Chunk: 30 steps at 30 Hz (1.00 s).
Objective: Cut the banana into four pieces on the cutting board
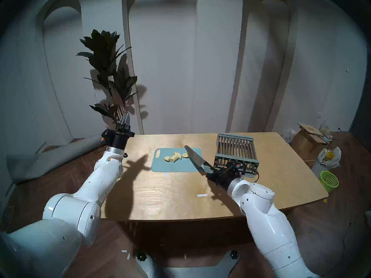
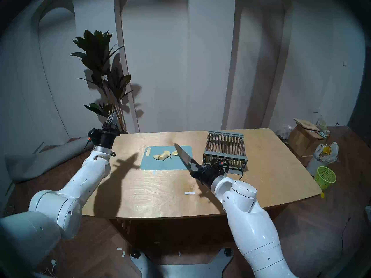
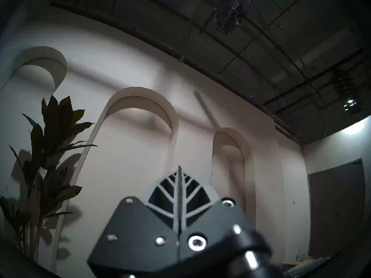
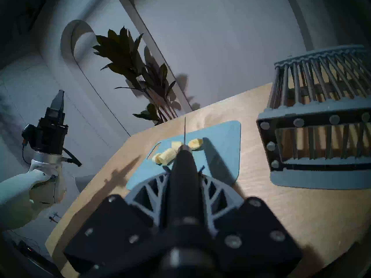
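Nearest me, my right gripper [image 1: 213, 172] is clamped on the black handle of a kitchen knife [image 1: 195, 157], its lattice fingers [image 4: 152, 193] pressed against both sides of the grip in the right wrist view. The blade runs up and away from the gripper, slanting toward the left, and its tip hangs over the far right part of the cutting board [image 1: 160, 165]; I cannot tell from here whether the edge touches anything. The light blue-grey board lies flat near the middle of the wooden table [image 1: 180, 195], its slot handle toward the left edge. On it the banana [image 1: 173, 157] sits in pale chunks: a cluster of three touching one another left of the blade, and one separate slice [image 1: 185, 155] just beside the blade toward the far edge of the board. To the right of the board, toward the table's far right corner, stands a grey slatted rack [image 1: 235, 151], well apart from the fruit. My left gripper [image 1: 124, 120] is raised off the far left corner of the table, pointing upward, its fingers pressed together with nothing between them, as the left wrist view confirms. Behind it a dark-leaved potted plant [image 1: 108, 71] rises against the white arched wall.
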### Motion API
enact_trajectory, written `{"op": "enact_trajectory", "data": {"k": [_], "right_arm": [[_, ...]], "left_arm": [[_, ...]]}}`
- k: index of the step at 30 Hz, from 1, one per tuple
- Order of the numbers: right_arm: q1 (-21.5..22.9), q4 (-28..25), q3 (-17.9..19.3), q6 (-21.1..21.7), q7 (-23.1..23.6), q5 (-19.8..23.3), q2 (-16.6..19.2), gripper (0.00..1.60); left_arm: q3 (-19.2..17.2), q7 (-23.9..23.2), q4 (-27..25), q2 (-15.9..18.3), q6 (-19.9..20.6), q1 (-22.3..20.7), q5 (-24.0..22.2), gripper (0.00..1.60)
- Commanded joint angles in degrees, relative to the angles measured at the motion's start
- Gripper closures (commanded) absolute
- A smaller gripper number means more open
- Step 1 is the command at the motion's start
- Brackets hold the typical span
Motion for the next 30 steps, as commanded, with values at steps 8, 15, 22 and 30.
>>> {"op": "enact_trajectory", "data": {"k": [8, 15, 22, 30], "right_arm": [[1.26, -6.84, 0.2, -1.77, 0.1, -3.56, 2.61, 1.6], [2.14, -9.88, 0.36, -2.46, 0.13, -5.72, 3.96, 1.6], [3.11, -13.5, 1.01, -3.1, 0.0, -8.42, 5.75, 1.6], [3.34, -17.05, 2.24, -3.29, -0.26, -10.93, 7.44, 1.6]], "left_arm": [[4.61, 1.17, -6.05, 2.31, 1.73, -4.48, 5.95, 0.0], [7.74, 2.12, -6.76, 3.4, 3.29, -5.01, 10.0, 0.0], [10.35, 3.45, -7.47, 4.68, 5.38, -5.34, 13.73, 0.0], [12.49, 5.98, -7.99, 5.71, 8.88, -7.11, 17.17, 0.0]]}}
